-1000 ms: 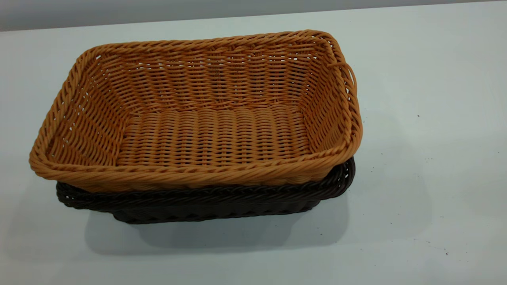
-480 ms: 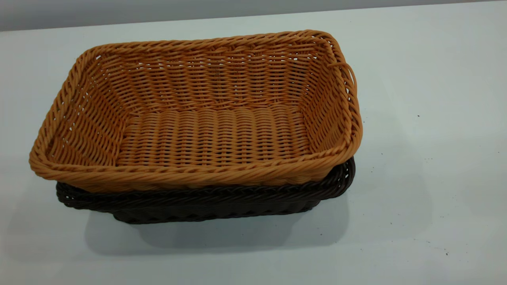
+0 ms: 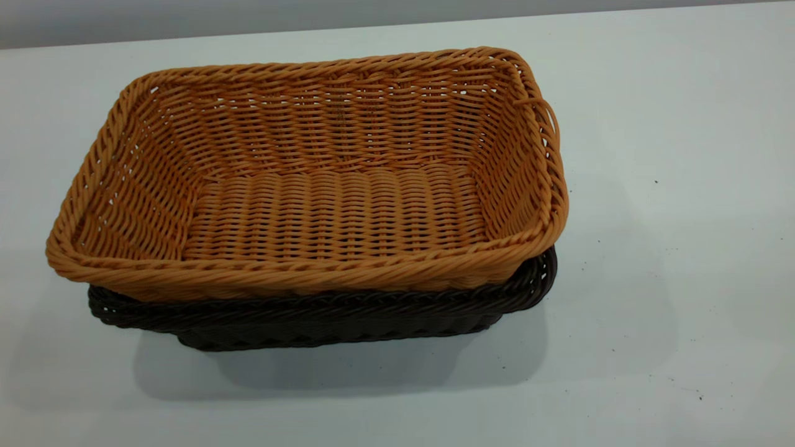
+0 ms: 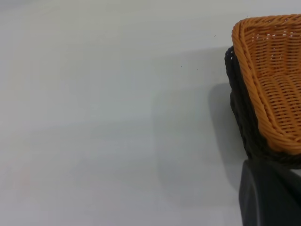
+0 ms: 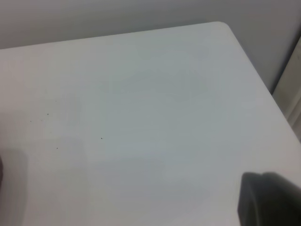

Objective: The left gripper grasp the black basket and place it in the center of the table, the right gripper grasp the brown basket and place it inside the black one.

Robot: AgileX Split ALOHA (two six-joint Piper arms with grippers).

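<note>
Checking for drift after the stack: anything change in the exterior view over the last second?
Nothing visibly changed. The brown basket sits nested in the black basket on the table, in the same spot and pose as before. Neither pincer shows in the exterior view.

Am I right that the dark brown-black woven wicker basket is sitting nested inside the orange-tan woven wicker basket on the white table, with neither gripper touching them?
Not quite: the nesting is reversed. The exterior view shows the orange-tan woven wicker basket nested inside the dark brown-black woven wicker basket, whose rim shows beneath it. They do sit on the white table, with no gripper touching them.
</note>
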